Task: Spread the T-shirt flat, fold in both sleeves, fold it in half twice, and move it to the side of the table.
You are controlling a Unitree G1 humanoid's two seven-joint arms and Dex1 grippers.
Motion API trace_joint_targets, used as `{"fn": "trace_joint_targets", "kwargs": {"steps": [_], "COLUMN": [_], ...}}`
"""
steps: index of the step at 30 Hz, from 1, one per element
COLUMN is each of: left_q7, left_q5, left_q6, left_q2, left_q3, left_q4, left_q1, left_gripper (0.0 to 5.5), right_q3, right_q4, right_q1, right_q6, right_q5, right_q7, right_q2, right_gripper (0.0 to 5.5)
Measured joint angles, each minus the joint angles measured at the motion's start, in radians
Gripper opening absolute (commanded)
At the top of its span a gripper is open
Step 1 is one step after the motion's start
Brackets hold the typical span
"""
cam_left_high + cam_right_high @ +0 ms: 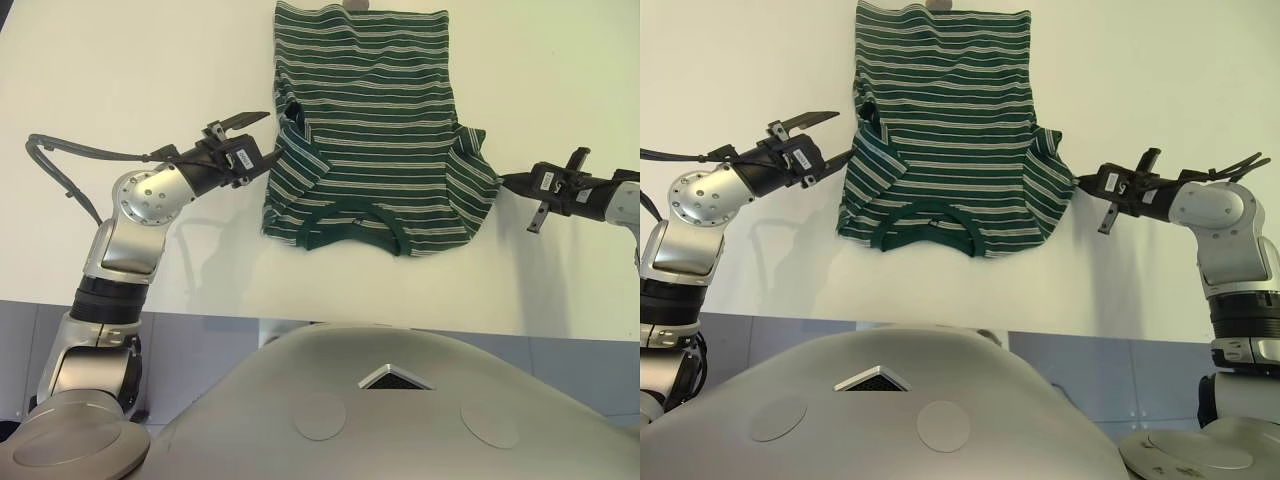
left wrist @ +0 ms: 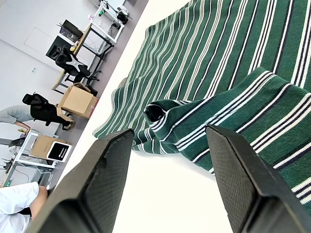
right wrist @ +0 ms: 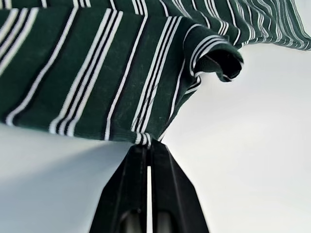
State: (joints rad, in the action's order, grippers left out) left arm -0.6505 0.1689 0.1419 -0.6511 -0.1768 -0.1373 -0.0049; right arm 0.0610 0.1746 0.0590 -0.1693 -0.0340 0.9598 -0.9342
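Two claws flank the shirt (image 1: 372,110) in your head views. It lies near the middle of the white table (image 1: 110,70), collar (image 1: 350,222) toward you and hem (image 1: 360,12) at the far edge. The left sleeve (image 1: 300,165) is folded in over the body, and the right sleeve (image 1: 472,140) sticks out to the side. Your left claw (image 1: 268,136) stands just beside the left sleeve with its jaws spread wide and nothing between them. One finger angles up clear of the cloth. The other runs low along the shirt's edge, and you cannot tell whether it touches. Your right claw (image 1: 503,180) meets the outer edge of the right sleeve, tips drawn together at the cloth.

In your left wrist view, both fingers (image 2: 104,184) stand far apart. The folded sleeve lies just past their tips, partly in line with the gap, with bare table under the claw itself. The rest of the shirt stretches away beyond. Chairs (image 2: 70,60) and boxes (image 2: 77,99) stand in the room past the table.

In your right wrist view, the fingers (image 3: 131,194) are pressed nearly together. A small fold of the striped edge is pinched at their tips. The cloth rises from there, and the sleeve's curled cuff (image 3: 218,56) hangs open above the table.
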Motion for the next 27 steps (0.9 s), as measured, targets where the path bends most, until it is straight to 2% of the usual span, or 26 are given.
{"fn": "trace_joint_targets", "kwargs": {"steps": [5,14,19,22,27], "left_q7": [0.002,0.009,0.009,0.009,0.008], "left_q5": [0.000,0.001,0.001,0.002,0.001], "left_q6": [0.000,0.001,0.000,0.000,0.000], "left_q2": [0.002,0.019,0.022,0.023,0.023], "left_q3": [0.000,-0.001,-0.006,-0.009,-0.013], "left_q4": [0.009,0.015,0.015,0.017,0.017], "left_q1": [-0.001,-0.002,-0.002,-0.004,-0.008], "left_gripper": [2.74,2.74,2.74,2.74,2.74], "right_q3": [0.005,-0.028,0.060,0.143,0.185], "right_q4": [-0.058,-0.352,-0.461,-0.434,-0.327], "right_q1": [-0.017,-0.057,-0.050,-0.065,-0.090], "right_q6": [0.067,0.269,0.324,0.309,0.255], "right_q5": [0.055,0.233,0.219,0.122,0.009], "right_q7": [0.041,0.079,0.057,0.025,-0.018], "right_q2": [0.015,0.039,0.090,0.131,0.135], "right_gripper": [0.04,0.04,0.04,0.04,0.94]}}
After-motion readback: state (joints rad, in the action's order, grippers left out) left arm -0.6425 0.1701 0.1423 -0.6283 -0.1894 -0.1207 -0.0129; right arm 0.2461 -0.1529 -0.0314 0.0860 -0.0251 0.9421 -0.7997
